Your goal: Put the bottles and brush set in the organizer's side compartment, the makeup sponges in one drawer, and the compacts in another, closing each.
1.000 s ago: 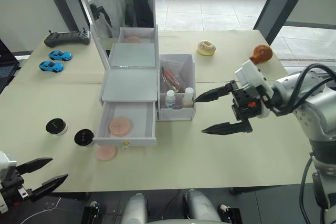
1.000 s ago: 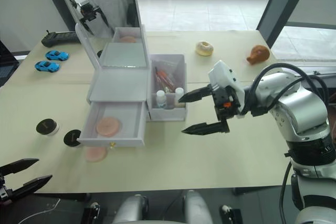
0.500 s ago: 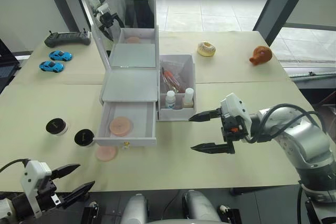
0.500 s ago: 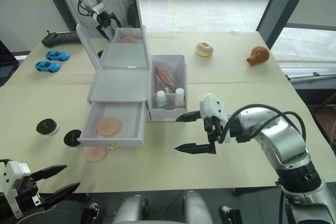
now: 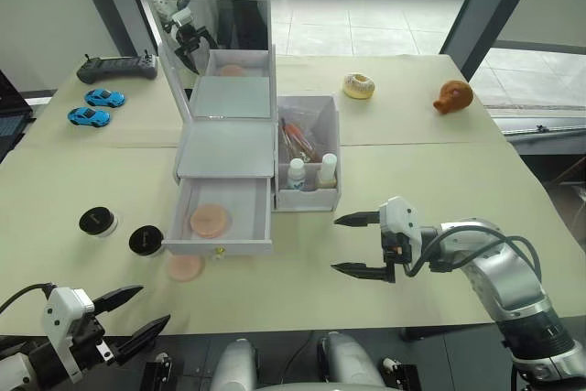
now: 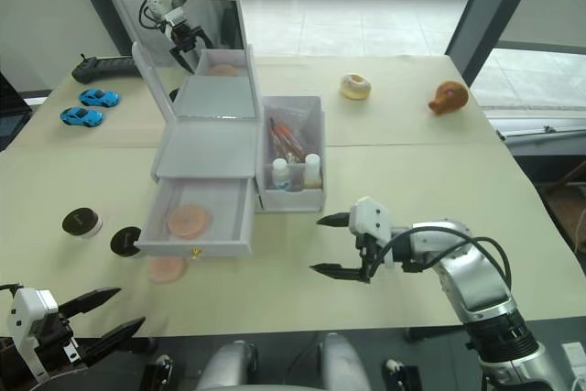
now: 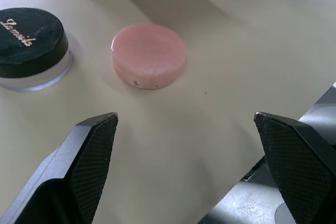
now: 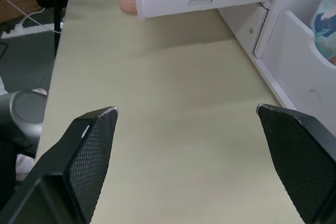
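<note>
Daylight from big windows falls on the beige table (image 5: 439,180), where the organizer (image 5: 224,148) holds the bottles (image 5: 297,174) and brush set (image 5: 295,137) in its side compartment (image 5: 320,194), one sponge (image 5: 210,220) lying in the open lower drawer (image 5: 224,246). Beside it the right gripper (image 5: 359,244) hangs open, empty. From the left wrist, the open left gripper (image 7: 186,145) faces the loose sponge (image 7: 149,55) beside a compact (image 7: 32,45), likely lined up to grab it.

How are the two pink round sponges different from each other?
One makeup sponge lies inside the open lower drawer of the organizer; the other makeup sponge lies out on the table, just in front of that drawer. The table one sits beside a black-topped compact, the drawer one alone. Both are flat, round and pale pink.
</note>
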Available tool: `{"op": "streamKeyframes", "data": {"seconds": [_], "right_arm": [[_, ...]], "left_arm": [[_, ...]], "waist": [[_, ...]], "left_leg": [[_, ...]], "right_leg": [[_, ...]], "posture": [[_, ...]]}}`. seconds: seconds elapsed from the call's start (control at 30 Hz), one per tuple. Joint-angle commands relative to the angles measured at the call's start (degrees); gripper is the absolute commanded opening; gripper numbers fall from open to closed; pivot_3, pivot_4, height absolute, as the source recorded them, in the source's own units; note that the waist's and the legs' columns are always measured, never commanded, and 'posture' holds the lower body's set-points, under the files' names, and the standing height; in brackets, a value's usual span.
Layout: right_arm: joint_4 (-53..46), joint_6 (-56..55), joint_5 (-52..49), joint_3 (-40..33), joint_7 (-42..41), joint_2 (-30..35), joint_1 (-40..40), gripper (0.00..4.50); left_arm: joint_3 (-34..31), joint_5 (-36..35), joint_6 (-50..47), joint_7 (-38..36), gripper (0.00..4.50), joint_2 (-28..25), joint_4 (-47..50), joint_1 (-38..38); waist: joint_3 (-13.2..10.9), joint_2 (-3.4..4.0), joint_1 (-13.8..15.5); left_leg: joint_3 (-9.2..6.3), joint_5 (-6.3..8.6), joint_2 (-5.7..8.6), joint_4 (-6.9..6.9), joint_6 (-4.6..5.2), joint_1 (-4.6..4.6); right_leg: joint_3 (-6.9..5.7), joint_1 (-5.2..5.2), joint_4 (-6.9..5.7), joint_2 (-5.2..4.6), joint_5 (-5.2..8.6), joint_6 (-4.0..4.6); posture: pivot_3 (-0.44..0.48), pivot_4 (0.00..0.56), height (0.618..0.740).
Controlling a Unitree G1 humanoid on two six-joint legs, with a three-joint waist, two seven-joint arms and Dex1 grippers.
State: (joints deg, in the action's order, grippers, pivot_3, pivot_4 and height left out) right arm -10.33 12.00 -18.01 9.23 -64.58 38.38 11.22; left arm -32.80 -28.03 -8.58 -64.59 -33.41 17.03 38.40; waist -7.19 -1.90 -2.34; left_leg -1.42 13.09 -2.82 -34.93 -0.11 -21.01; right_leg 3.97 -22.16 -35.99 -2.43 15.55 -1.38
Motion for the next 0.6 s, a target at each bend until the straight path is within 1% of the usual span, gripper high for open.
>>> {"op": "streamKeyframes", "data": {"seconds": [0.03, 0.2, 0.33, 0.47, 0.6], "right_arm": [[1.99, -5.21, 1.5, -0.8, 0.68, -0.91, -0.34, 4.5], [4.83, -13.11, 2.77, -1.75, 2.41, -3.76, -0.11, 4.5], [8.25, -17.06, 0.5, -2.44, -0.49, -5.63, 0.52, 4.5], [14.12, -21.19, -0.95, -2.14, -4.62, -7.41, 2.58, 4.5], [19.02, -27.24, -0.56, -2.31, -4.79, -10.98, 3.44, 4.5]], "left_arm": [[-0.65, 0.54, 2.95, -0.7, 4.47, -0.94, -0.07, 0.76], [-1.13, 0.8, 5.43, 0.16, 4.47, -0.71, -1.73, 0.51], [-0.58, 0.1, 5.61, 0.47, 4.47, -0.84, -2.31, 0.15], [-0.68, -0.7, 5.16, 0.72, 4.47, -1.2, -3.26, -1.17], [-1.12, -1.66, 4.44, 0.31, 4.47, -1.77, -3.02, -1.15]], "waist": [[0.0, -0.02, 0.06], [-0.01, 0.01, -0.11], [-0.01, 0.01, -0.07], [-0.01, 0.02, -0.06], [0.0, 0.0, -0.2]], "left_leg": [[0.0, 0.0, 0.01, 0.0, 0.0, 0.0], [0.0, 0.0, -0.02, 0.03, 0.0, 0.04], [0.0, 0.0, -0.01, 0.0, 0.0, 0.02], [0.0, 0.0, 0.0, 0.0, 0.0, 0.03], [0.0, 0.0, -0.02, 0.02, 0.0, 0.08]], "right_leg": [[0.01, 0.01, 0.01, -0.01, 0.0, 0.01], [0.02, 0.0, -0.04, 0.02, -0.01, 0.05], [0.03, 0.02, -0.05, 0.02, -0.01, 0.04], [0.03, 0.03, -0.05, 0.02, -0.03, 0.07], [0.03, 0.04, -0.09, 0.04, -0.03, 0.07]], "posture": [[0.0, 0.15, 0.74], [0.0, 0.15, 0.74], [0.0, 0.15, 0.74], [0.0, 0.15, 0.74], [0.0, 0.15, 0.74]]}}
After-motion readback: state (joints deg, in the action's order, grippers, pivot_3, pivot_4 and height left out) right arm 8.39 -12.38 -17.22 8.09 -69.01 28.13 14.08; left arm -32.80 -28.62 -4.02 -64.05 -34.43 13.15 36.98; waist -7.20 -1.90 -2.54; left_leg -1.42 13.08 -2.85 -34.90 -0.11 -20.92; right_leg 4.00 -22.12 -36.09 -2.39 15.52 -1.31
